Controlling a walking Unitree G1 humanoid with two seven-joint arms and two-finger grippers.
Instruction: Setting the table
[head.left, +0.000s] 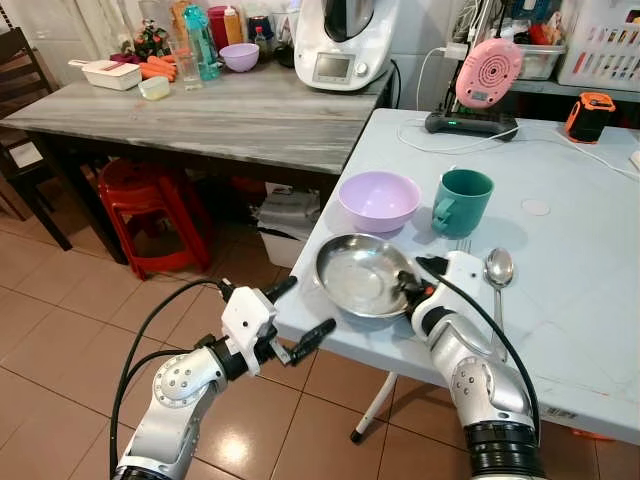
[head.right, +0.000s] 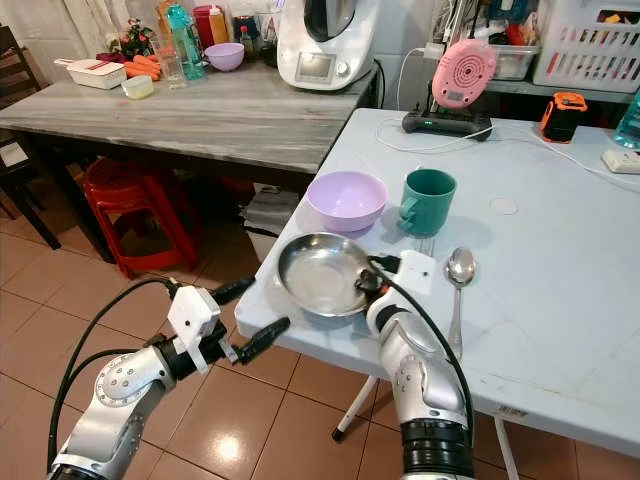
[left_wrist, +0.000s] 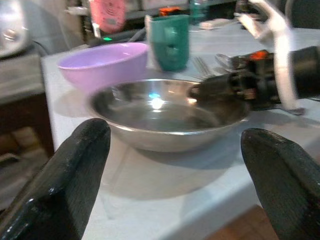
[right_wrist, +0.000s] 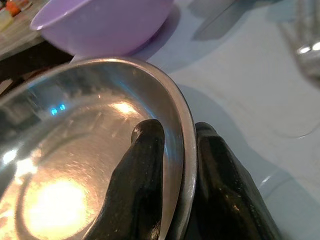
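In the left eye view the steel bowl (head.left: 362, 274) sits at the near left corner of the pale desk (head.left: 560, 250), with the purple bowl (head.left: 379, 199) at its 12 o'clock, the green cup (head.left: 461, 202) at about 1 o'clock and the spoon (head.left: 498, 275) at 3 o'clock, its handle running toward the near edge. The right gripper (head.left: 412, 286) meets the bowl's rim at about 4 o'clock, so it is plainly the nearer arm; the left gripper (head.left: 297, 315) hangs off the desk's edge at the bowl's 7 o'clock, fingers spread, touching nothing. The right eye view tells the same: the right gripper on the rim's right side, the left gripper (head.right: 247, 315) below the desk edge over the tiled floor (head.right: 60, 290). The left wrist view looks between two wide-apart fingers (left_wrist: 75, 175) straight at the bowl (left_wrist: 170, 112), apart from it, with the right gripper (left_wrist: 220, 90) reaching over the far rim. The right wrist view settles the grip: one finger (right_wrist: 142, 185) lies inside the bowl (right_wrist: 75, 150), the other outside, pinching the rim wall between them. Any coming shift of the bowl, I judge, turns on this rim pinch.
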